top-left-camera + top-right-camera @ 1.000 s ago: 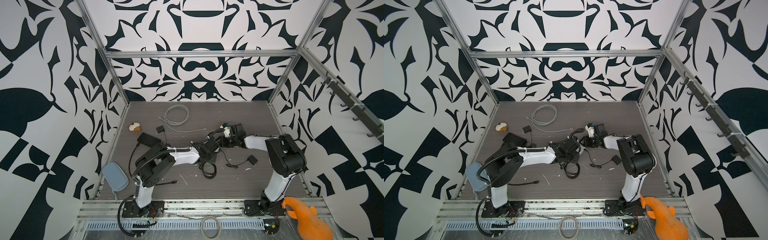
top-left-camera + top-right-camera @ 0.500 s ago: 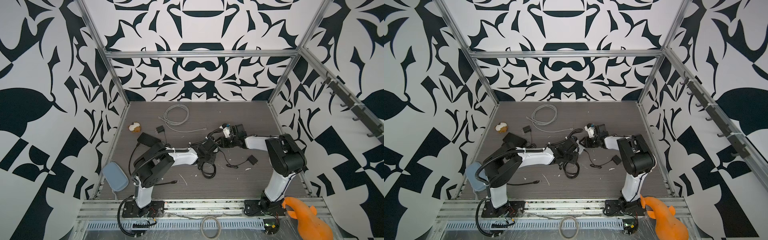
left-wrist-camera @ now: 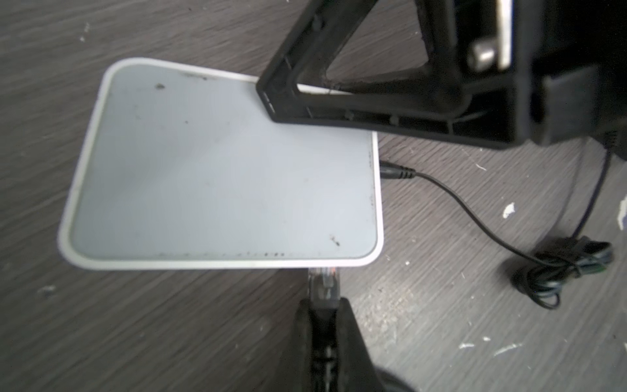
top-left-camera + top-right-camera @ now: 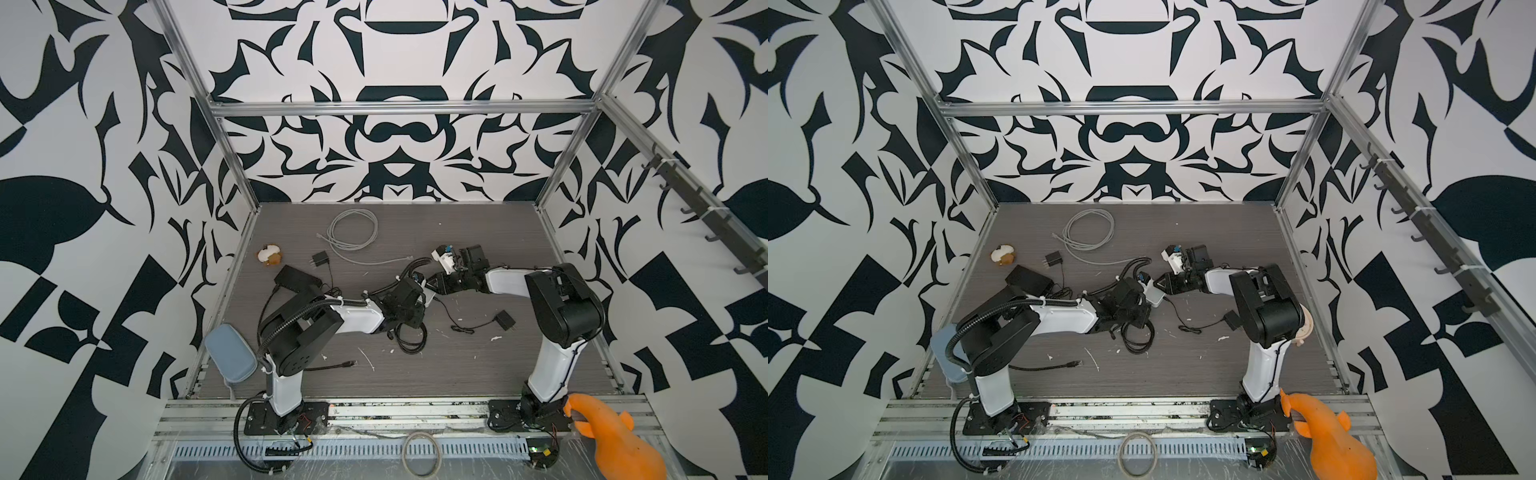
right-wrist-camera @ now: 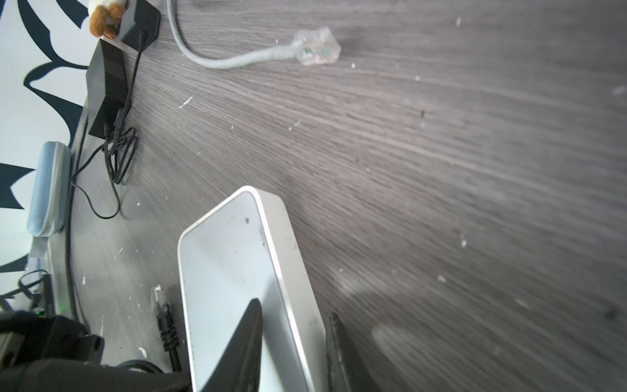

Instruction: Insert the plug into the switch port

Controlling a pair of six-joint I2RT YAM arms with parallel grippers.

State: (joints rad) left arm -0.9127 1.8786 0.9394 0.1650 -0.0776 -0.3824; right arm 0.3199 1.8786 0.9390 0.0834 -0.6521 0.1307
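Note:
The switch point(image 3: 220, 163) is a flat white box lying on the dark table, also in a top view point(image 4: 1155, 295). My left gripper point(image 3: 324, 302) is shut on the plug point(image 3: 324, 281), a clear-headed connector on a black cable. The plug's tip meets the switch's near edge; the port itself is hidden. My right gripper point(image 5: 294, 307) is closing on the switch's far edge point(image 5: 288, 271), one finger point(image 5: 251, 325) on the top face and the other against the side. In a top view both grippers, left point(image 4: 1144, 291) and right point(image 4: 1160, 286), meet at the switch.
A thin black power lead point(image 3: 395, 169) is plugged into the switch's side. A loose black plug point(image 5: 158, 298) and a grey cable's plug point(image 5: 315, 47) lie nearby. A grey cable coil point(image 4: 353, 228), black adapters point(image 4: 297, 279), a blue case point(image 4: 230, 357) and a black cable tangle point(image 4: 409, 338) lie around.
Both arms stay almost in place at the switch. The right gripper's jaws have narrowed onto the switch's edge.

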